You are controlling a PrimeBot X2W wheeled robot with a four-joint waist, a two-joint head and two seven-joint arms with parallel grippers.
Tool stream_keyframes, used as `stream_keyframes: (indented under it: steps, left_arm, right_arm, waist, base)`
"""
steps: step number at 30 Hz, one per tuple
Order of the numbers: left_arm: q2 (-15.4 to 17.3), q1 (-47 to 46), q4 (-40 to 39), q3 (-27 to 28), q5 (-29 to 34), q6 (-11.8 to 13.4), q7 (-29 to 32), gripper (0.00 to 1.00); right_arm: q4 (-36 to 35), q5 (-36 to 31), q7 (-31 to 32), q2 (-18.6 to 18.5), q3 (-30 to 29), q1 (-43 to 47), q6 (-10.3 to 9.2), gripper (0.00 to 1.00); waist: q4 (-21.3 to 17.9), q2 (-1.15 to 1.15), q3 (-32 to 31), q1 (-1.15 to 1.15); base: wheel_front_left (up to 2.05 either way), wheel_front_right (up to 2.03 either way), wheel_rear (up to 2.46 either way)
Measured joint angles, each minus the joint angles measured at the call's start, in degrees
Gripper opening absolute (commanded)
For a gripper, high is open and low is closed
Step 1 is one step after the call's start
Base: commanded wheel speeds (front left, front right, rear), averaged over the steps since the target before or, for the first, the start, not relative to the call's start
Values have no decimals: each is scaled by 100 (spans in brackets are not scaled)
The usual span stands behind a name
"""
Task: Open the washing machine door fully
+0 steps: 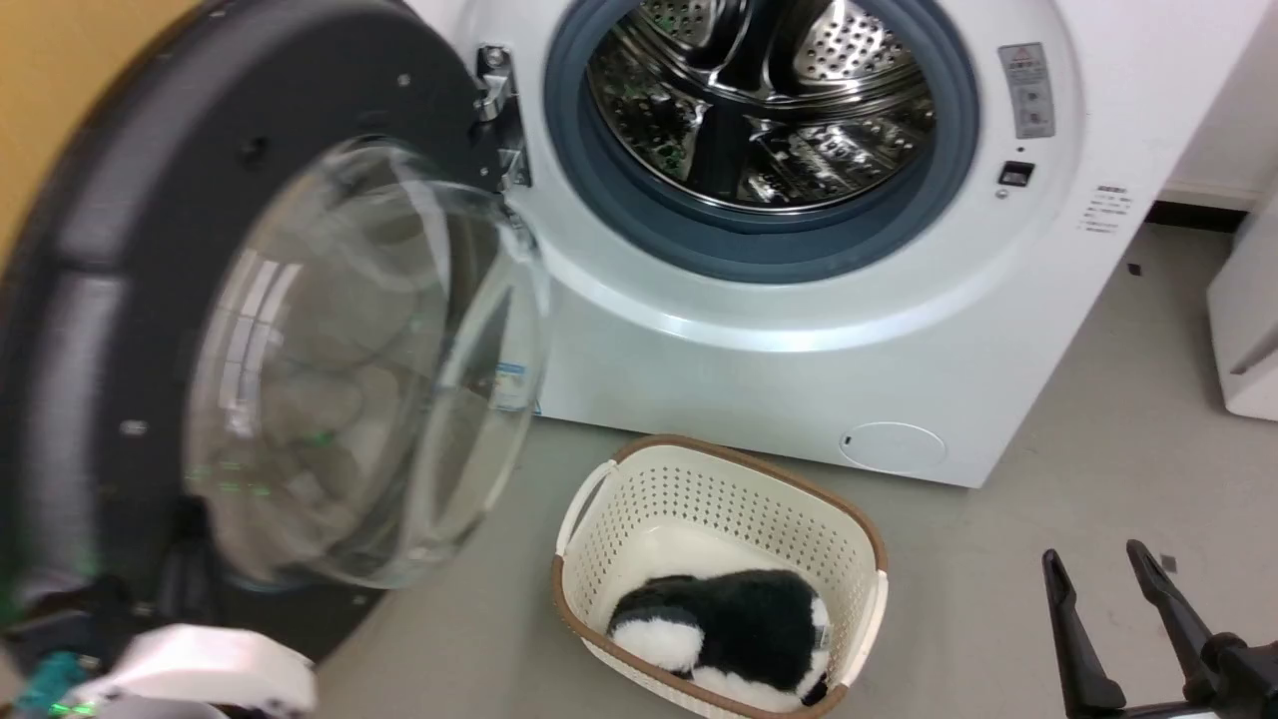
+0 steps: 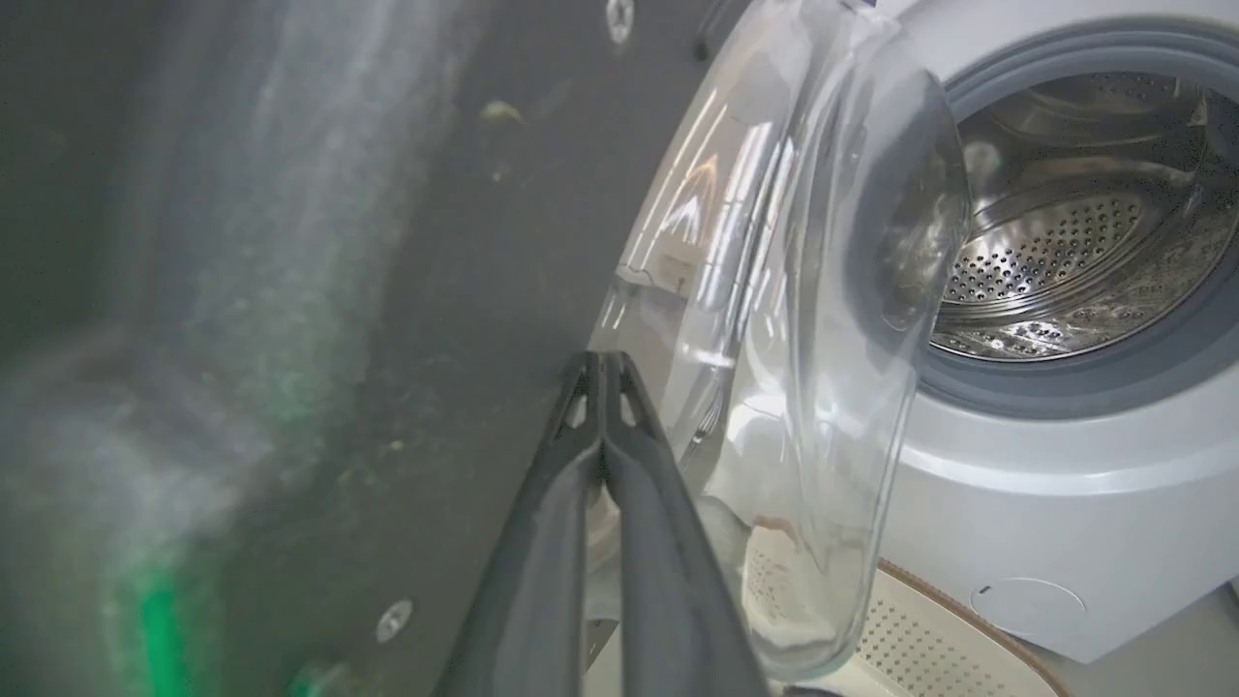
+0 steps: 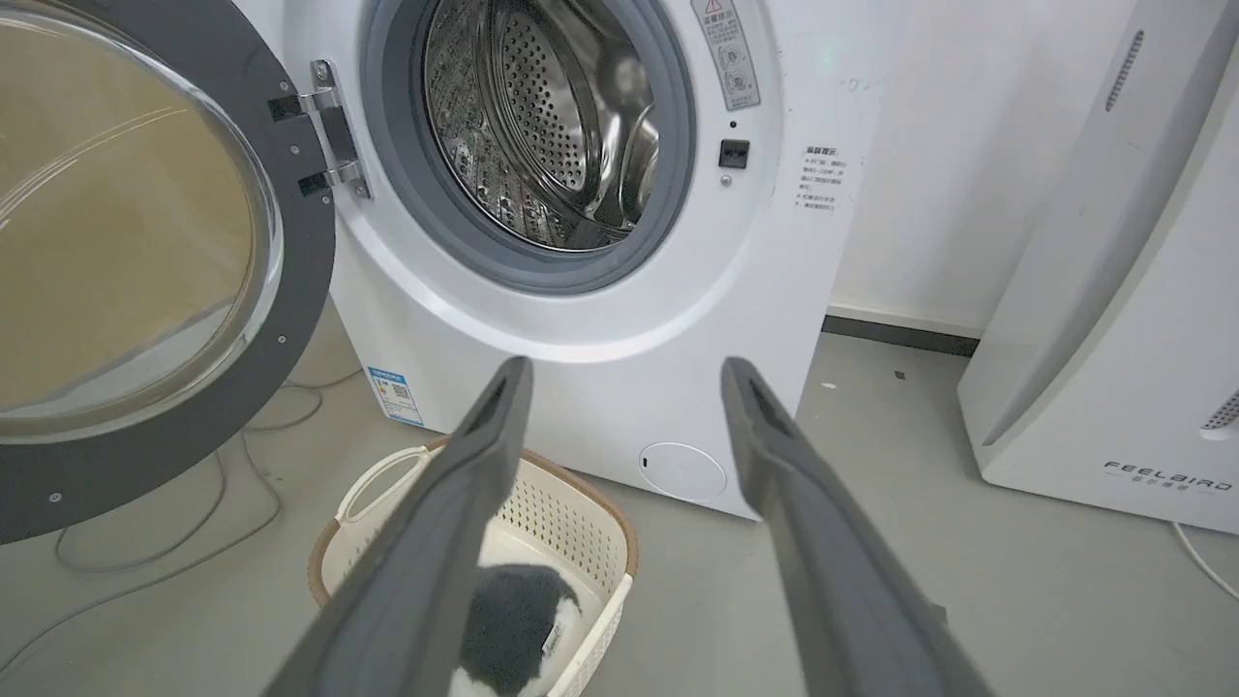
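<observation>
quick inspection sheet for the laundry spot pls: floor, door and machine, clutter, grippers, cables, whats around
Surface: grey floor, a few small dark specks.
Job's things: door stands swung out to the left on its hinge; washing machine open, the visible part of the drum looks empty.
Clutter: cream basket on the floor in front of the machine, black and white plush toy inside.
Grippers: left gripper shut, close to the door's inner face beside the glass, contact unclear; right gripper open, holding nothing.
Cables: thin cable loops on the floor under the door; second cable by the white appliance.
Surroundings: white appliance on the right, white wall behind.
</observation>
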Motion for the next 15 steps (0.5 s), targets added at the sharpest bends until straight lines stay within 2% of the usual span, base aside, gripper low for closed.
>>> stream_keyframes:
  steps: [4, 8, 11, 15]
  left_arm:
    - [131, -263, 536, 390, -209, -43, -274, 0]
    - [452, -539, 1273, 714, -299, -229, -512, 0]
    - [684, -781, 1873, 803, -281, -337, -715, 0]
    - [757, -1094, 2554, 827, -275, -490, -894, 0]
  right_arm:
    - [2, 35, 13, 1, -12, -8, 0, 100]
    - [2, 35, 7, 1, -14, -16, 0, 100]
    - [-4, 45, -20, 1, -45, -29, 0, 100]
    - [-11, 78, -44, 1, -58, -62, 0, 100]
  waist:
    - [-70, 0, 20, 0]
    - [-124, 0, 29, 0]
    - [-153, 0, 41, 0]
    - [-182, 0, 78, 0]
  base:
    - [0, 0, 0]
    - [0, 0, 0]
    - [0, 0, 0]
    - [0, 0, 0]
